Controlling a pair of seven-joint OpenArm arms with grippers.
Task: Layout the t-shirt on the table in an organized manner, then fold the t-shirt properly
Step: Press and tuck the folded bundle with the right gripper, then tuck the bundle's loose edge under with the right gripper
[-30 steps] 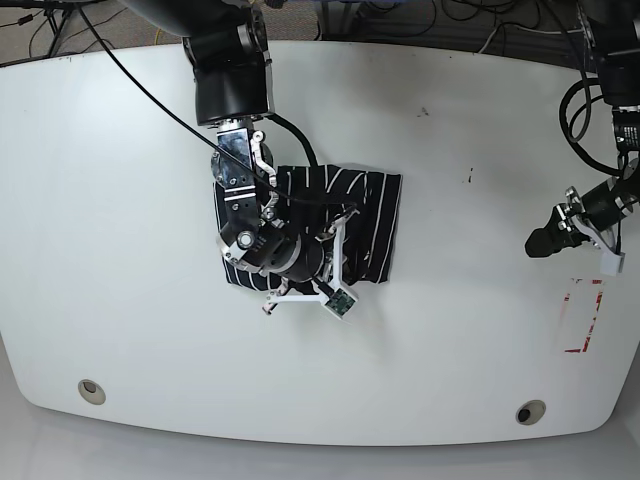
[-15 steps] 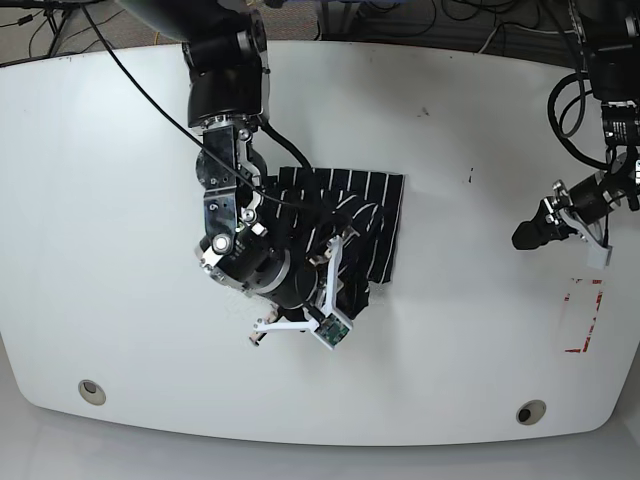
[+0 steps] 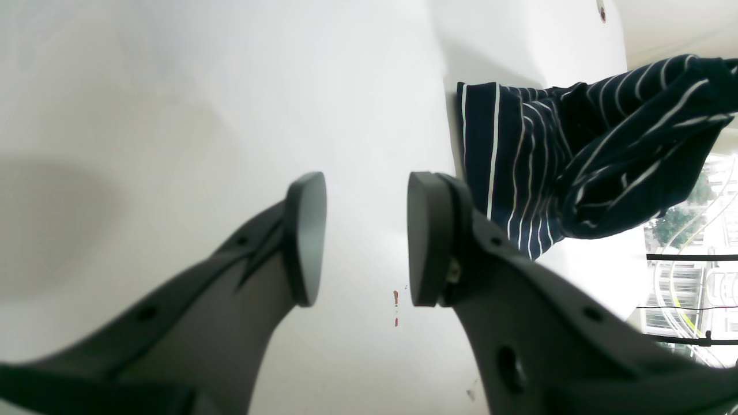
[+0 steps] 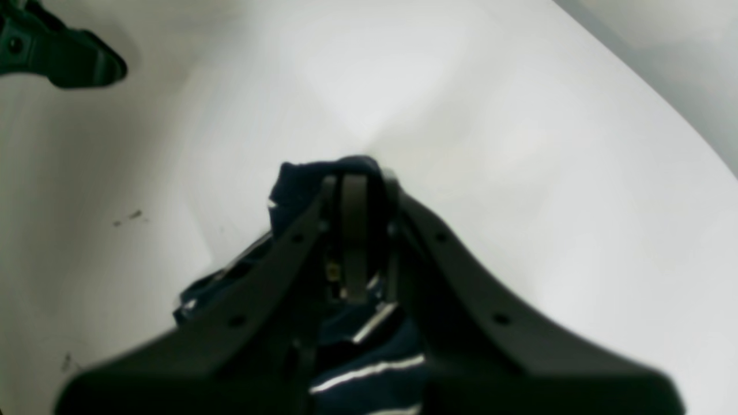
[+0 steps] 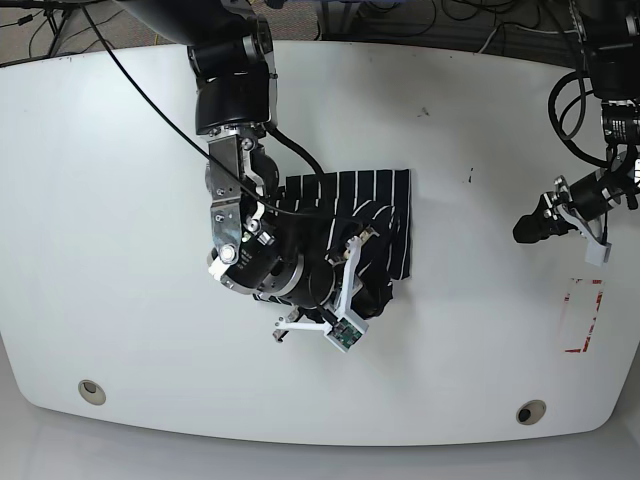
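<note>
On my right wrist cam the right gripper [image 4: 360, 230] has its jaws pinched tight on a bunched bit of the t-shirt [image 4: 300, 184], dark fabric poking out past the tips and a white stripe showing underneath. From the base cam that arm is sitting right over the t-shirt [image 5: 375, 205], which is lying crumpled about mid-desk, part of it flat with the stripes running neatly and the lower edge gathered up under the gripper.

The left gripper [image 3: 363, 236] is holding nothing, jaws apart with bare white desk [image 3: 202, 104] showing in the gap. It hangs above the surface well off to the side, shirt visible in the background of that cam, partly lifted and folded over itself.

Near the left arm's end of the desk there's a red-and-white tape rectangle [image 5: 582, 315], and two metal grommets [image 5: 530, 412] along the near edge.
</note>
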